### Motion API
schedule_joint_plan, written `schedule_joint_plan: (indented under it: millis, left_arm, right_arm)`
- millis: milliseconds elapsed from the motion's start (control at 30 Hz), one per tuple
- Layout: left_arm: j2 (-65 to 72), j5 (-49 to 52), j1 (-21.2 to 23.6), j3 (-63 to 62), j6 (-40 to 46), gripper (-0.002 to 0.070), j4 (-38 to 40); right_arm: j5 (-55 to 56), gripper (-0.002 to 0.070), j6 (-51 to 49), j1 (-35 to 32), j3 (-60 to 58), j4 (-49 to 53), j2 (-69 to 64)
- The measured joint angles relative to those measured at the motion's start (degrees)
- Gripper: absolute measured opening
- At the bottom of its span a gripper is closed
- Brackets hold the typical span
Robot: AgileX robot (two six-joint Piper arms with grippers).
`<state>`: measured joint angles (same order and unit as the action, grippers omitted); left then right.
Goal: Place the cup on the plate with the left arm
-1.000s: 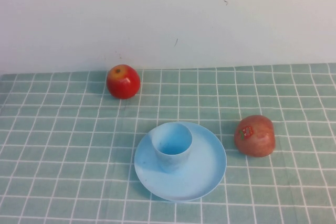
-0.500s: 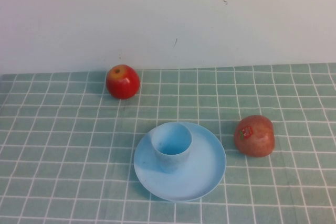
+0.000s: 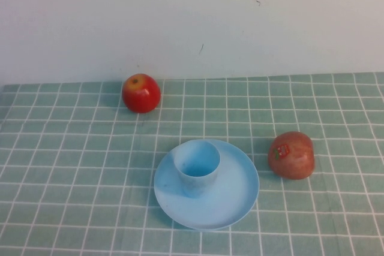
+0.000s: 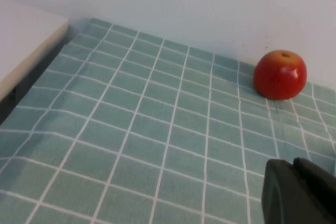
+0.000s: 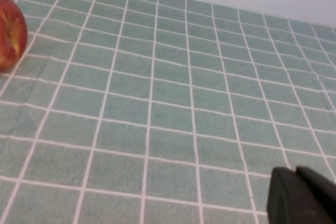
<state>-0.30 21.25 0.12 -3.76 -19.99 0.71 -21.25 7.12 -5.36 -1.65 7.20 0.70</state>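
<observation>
Lab-like tabletop — green checked cloth [image 3: 72, 166], bare white wall [image 3: 180, 16].

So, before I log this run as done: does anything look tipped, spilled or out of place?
Nothing stands out. The light-blue plastic cup stands upright on the round light-blue plate, left of its centre. The red apple and the pomegranate rest apart on the cloth. Left gripper and right gripper hang clear.

Green checked tablecloth [image 3: 72, 166] — carrying plate [image 3: 240, 199], an apple, a pomegranate
</observation>
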Motion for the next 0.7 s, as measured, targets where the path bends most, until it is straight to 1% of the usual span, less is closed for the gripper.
schedule_joint_plan:
  millis: [167, 700]
  left_arm:
    - [-0.4, -0.5, 0.0, 4.6, 1.5, 0.0002, 0.2]
    - [-0.4, -0.7, 0.0, 4.8, 2.0, 0.0, 0.3]
  right_arm:
    - [0.0, -0.0002, 0.0, 0.0, 0.0, 0.0, 0.0]
    - [0.0, -0.0002, 0.0, 0.0, 0.0, 0.0, 0.0]
